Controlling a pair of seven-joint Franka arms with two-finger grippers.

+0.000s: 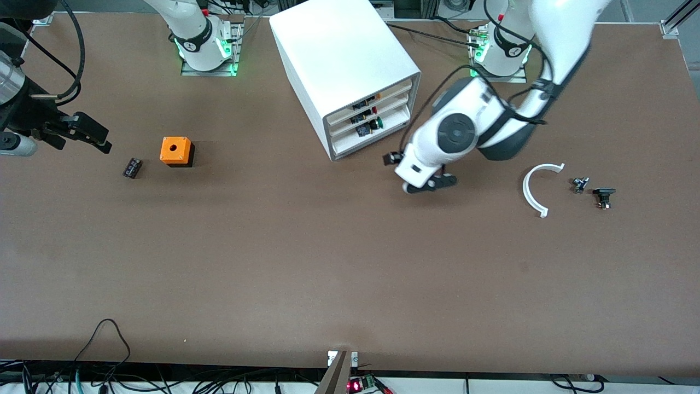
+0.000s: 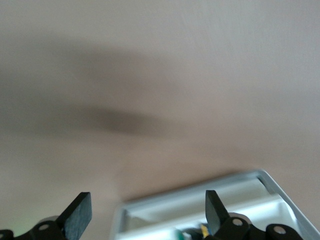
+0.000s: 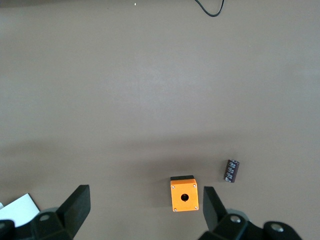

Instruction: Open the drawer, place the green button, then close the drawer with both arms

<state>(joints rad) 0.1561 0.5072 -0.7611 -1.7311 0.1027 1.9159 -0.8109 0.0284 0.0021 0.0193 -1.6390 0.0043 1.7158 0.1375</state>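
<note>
The white three-drawer cabinet [image 1: 343, 71] is seen on the brown table [image 1: 328, 262], its drawers facing the left arm's end. The third drawer [image 1: 372, 127] is seen pushed in, with the green-capped button [image 1: 379, 122] visible at its front. The left gripper [image 1: 432, 183] is moving fast well above the table just in front of the cabinet, fingers spread wide and empty. The right gripper [image 1: 82, 131] is kept waiting at the right arm's end, spread wide and empty, near the orange box [image 1: 176, 151] and a small black part [image 1: 132, 167]
</note>
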